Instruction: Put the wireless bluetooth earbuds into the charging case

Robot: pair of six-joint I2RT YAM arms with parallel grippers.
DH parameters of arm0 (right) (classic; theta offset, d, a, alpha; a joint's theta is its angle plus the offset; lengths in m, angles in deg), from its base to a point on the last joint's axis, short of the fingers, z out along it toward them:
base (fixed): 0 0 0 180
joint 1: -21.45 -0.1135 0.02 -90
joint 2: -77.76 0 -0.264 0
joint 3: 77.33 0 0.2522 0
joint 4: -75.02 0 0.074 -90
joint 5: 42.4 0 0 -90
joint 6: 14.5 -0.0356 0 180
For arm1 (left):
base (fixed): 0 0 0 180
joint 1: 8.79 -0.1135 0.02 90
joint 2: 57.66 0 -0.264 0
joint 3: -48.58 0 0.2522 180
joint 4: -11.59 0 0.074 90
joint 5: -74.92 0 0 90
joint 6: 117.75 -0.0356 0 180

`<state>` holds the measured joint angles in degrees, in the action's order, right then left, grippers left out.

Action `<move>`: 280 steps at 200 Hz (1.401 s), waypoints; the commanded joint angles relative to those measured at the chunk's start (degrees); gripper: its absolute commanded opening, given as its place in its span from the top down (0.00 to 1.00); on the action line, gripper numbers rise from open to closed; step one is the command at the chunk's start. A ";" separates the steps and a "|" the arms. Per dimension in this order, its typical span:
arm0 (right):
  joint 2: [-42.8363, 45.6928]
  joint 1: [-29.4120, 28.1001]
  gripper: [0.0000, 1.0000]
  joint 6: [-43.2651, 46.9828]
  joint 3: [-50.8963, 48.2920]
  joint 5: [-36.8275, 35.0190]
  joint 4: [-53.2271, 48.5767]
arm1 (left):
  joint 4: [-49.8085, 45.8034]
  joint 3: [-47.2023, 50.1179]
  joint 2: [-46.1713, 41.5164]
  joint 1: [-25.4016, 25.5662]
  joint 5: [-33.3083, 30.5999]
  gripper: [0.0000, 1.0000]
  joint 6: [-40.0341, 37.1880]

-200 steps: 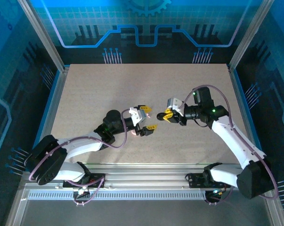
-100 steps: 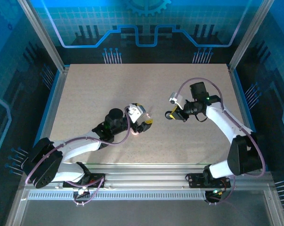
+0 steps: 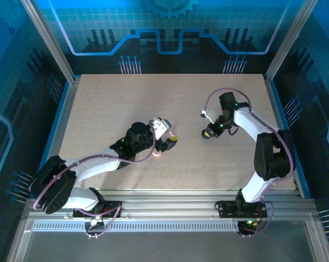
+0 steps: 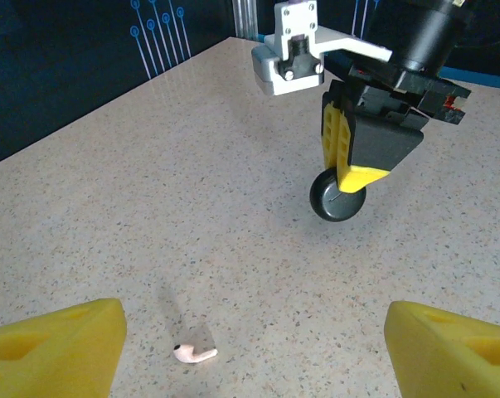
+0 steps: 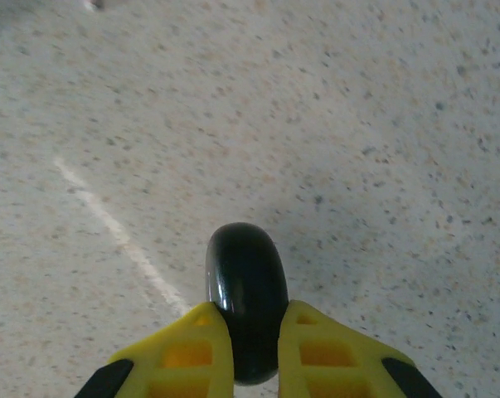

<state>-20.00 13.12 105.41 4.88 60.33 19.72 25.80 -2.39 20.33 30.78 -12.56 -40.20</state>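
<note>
A single earbud (image 4: pixel 194 354), a tiny pale pink curved piece with a dark tip, lies on the speckled beige tabletop (image 3: pixel 115 103) near its middle, a little toward the near edge. My left jaws stand wide on either side of it, their blunt yellow fingers (image 4: pixel 55 344) well apart and touching nothing. Right of centre, my right jaws are clamped narrow on a black puck (image 5: pixel 246 290), glossy and round-edged, held on its rim between two ribbed yellow fingers (image 5: pixel 196 348). From the left wrist, the black puck (image 4: pixel 337 197) hangs above the tabletop's surface, not touching it. A faint pale scratch crosses the stone-like surface beside it.
</note>
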 commanded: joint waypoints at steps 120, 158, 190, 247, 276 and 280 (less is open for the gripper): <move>-16.05 7.60 0.89 1.07 15.26 -4.42 -12.59 | -1.34 -4.99 4.67 -0.35 0.05 0.20 0.14; -18.15 9.05 0.86 1.64 18.23 -4.04 -14.36 | -2.10 -5.98 5.91 -0.29 -0.07 0.20 0.07; -18.52 10.81 0.73 0.48 20.25 -1.22 -14.41 | -1.95 -6.89 7.05 -0.29 0.20 0.20 0.35; -20.95 11.59 0.63 -1.50 22.50 -2.04 -14.79 | -3.05 -7.94 6.48 -0.30 -0.59 0.21 1.51; -21.44 11.85 0.60 -2.18 22.19 -2.71 -14.81 | -4.44 -7.90 5.56 -0.35 -1.10 0.21 1.96; -21.30 11.85 0.59 -2.22 22.03 -2.71 -14.68 | -4.61 -7.88 5.43 -0.33 -1.24 0.21 1.90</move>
<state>-40.57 24.07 104.34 26.16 57.43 6.63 22.89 -8.66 27.04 30.78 -12.80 -39.65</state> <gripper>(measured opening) 0.398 0.790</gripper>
